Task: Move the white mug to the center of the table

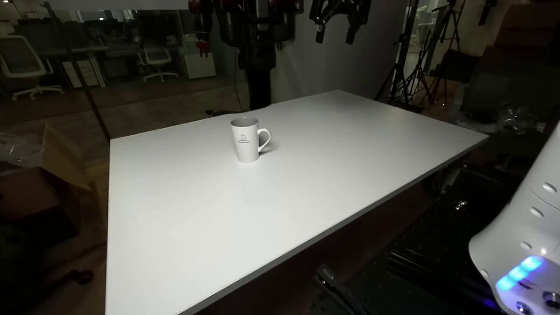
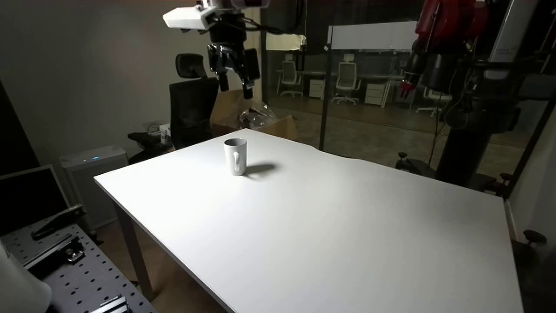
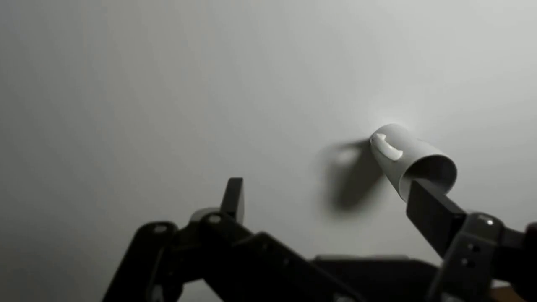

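The white mug (image 1: 246, 144) stands upright on the white table (image 1: 332, 166), toward the left part of the top in both exterior views. It has a small dark drawing, and its handle points right in that exterior view. In an exterior view the mug (image 2: 230, 161) has its handle facing the camera, on the table (image 2: 347, 226). My black gripper (image 2: 236, 87) is open and empty, high above the table and apart from the mug; it also shows in an exterior view (image 1: 336, 37). In the wrist view my gripper (image 3: 326, 188) has spread fingers; the right finger overlaps the mug (image 3: 413, 147) rim in the picture.
A dark robot with red parts (image 1: 258, 26) stands behind the table's far edge. A cardboard box (image 1: 63, 157) lies beyond one end. A black office chair (image 2: 193, 108) is beyond the table. A perforated mount (image 2: 87, 278) stands at the robot base.
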